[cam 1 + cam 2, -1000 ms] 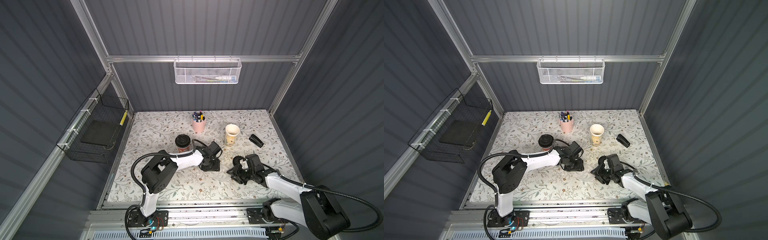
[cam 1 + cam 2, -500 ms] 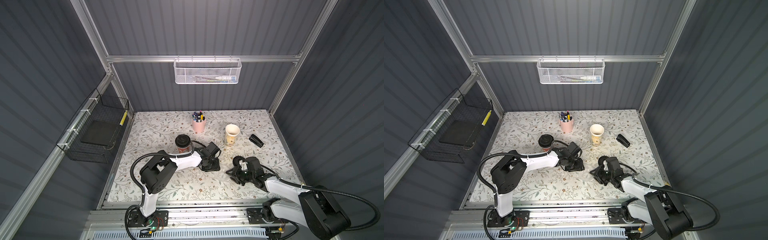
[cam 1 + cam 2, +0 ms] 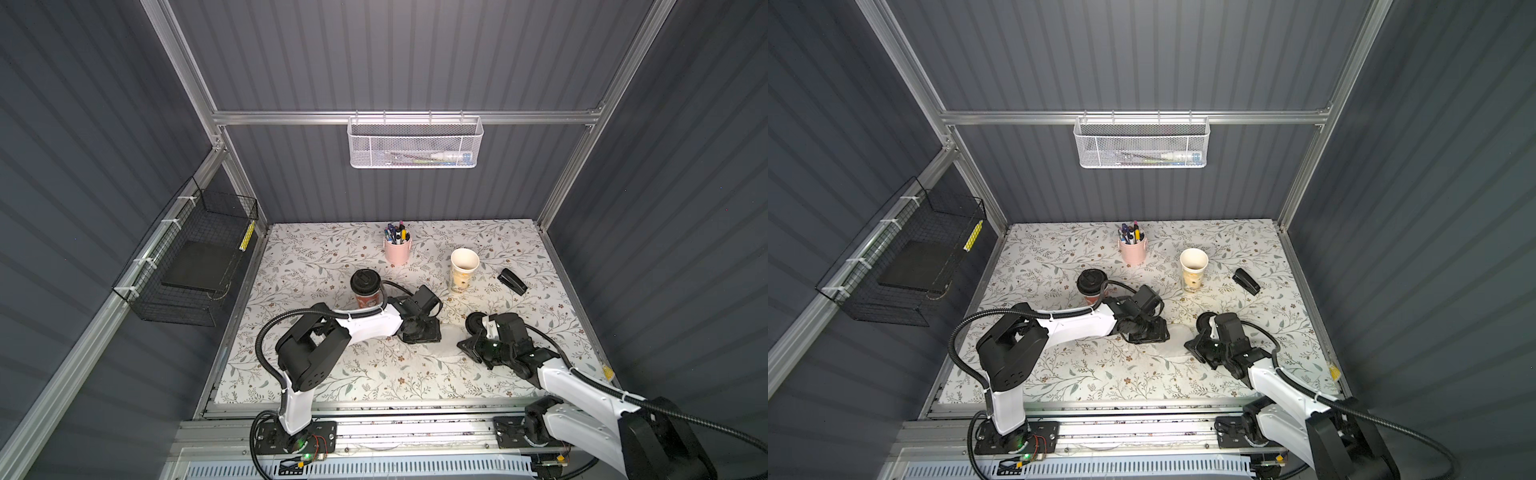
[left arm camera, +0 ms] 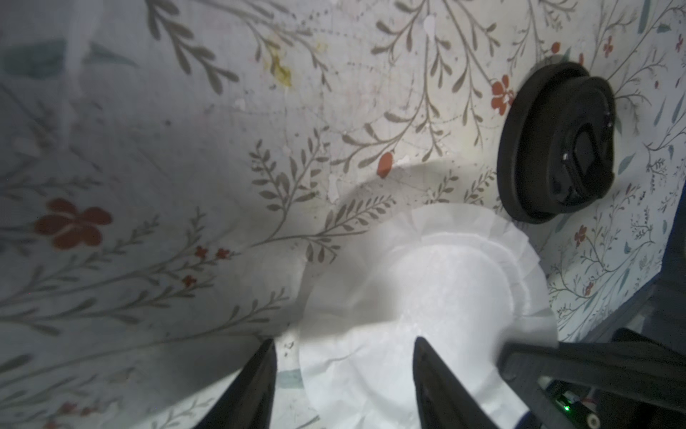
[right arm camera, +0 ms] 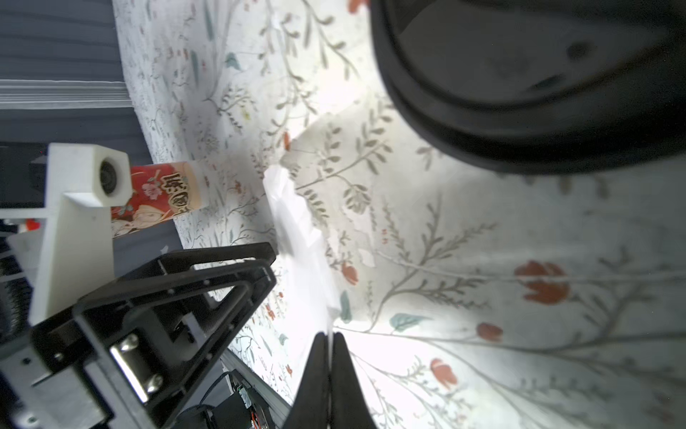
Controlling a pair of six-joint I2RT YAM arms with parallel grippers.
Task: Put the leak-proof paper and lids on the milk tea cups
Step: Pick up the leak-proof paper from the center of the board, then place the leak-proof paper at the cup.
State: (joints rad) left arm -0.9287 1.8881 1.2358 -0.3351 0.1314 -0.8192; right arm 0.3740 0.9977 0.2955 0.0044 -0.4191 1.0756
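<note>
My right jaws are closed on the right-hand rim of the leak-proof paper (image 5: 300, 241), which rises edge-on from their tips. The rest of the round sheet is held up off the worktop (image 3: 332, 374) between my two arms. My left jaws stand open astride its opposite rim, and I judge they are not pinching it. A loose black lid (image 4: 557, 145) sits just beside the sheet. Farther back on my right arm's side, the cream cup (image 3: 464, 270) stands open-mouthed, so the carry goes up and away from me. The red cup (image 3: 368, 297), back left, is capped with a cup lid (image 3: 365, 279).
</note>
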